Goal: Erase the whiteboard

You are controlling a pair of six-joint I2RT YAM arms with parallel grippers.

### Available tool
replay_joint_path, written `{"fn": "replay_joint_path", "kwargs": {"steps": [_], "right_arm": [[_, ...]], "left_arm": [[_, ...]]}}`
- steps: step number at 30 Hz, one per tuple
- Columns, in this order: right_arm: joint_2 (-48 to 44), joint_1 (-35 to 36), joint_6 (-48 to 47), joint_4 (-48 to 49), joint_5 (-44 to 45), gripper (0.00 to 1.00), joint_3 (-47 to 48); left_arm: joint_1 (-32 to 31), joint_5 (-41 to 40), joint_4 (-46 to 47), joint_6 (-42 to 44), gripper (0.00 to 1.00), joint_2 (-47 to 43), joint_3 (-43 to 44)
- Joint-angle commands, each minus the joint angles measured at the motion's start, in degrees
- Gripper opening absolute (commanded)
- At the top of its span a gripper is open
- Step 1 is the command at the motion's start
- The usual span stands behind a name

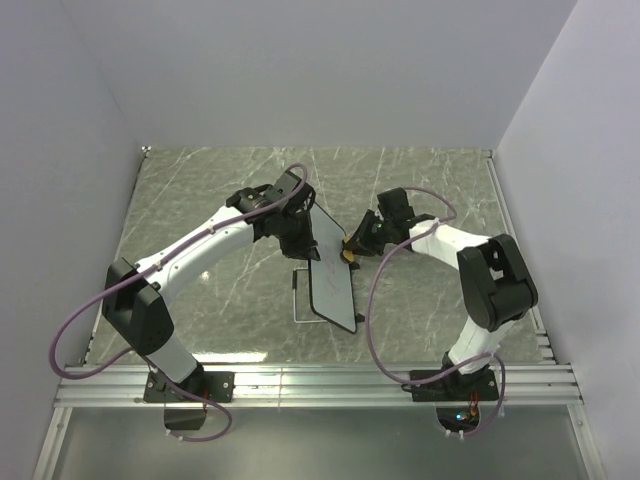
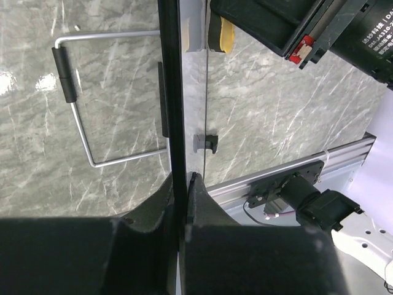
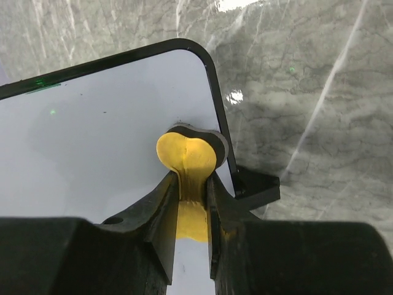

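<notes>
Right wrist: right tool (image 3: 192, 184) clamped on yellow eraser (image 3: 187, 153) at whiteboard (image 3: 92, 141) far right edge, board tilted over table (image 1: 220, 200), left tool (image 2: 182, 184) clamped on its rim; a hard push could pivot it or slip the eraser off.

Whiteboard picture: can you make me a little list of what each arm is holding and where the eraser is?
whiteboard: tilted up off the table, faint scribbles seen
eraser: yellow, looks pressed against the board near a rounded corner
left end effector: shut on the whiteboard's black frame
right end effector: shut on the eraser
table: grey marble pattern
</notes>
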Motion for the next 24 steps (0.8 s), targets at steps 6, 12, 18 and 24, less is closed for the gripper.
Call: {"fn": "replay_joint_path", "kwargs": {"steps": [6, 12, 18, 24], "right_arm": [[-8.55, 9.90, 3.73, -10.23, -6.90, 0.00, 4.70], [-13.48, 12.19, 5.84, -10.94, -6.55, 0.00, 7.70], [-12.43, 12.28, 5.49, -11.02, -5.93, 0.00, 8.67], [-10.41, 12.11, 4.52, -10.76, -1.90, 0.00, 2.09]], "left_arm": [[-2.71, -4.92, -2.53, 6.55, 0.00, 5.42, -2.99], [-2.71, -4.83, -2.61, 7.43, 0.00, 7.44, -1.85], [-2.71, -4.56, -2.61, 7.61, 0.00, 7.97, -0.89], [-2.71, -4.74, -3.05, 7.69, 0.00, 7.62, -0.45]]}}
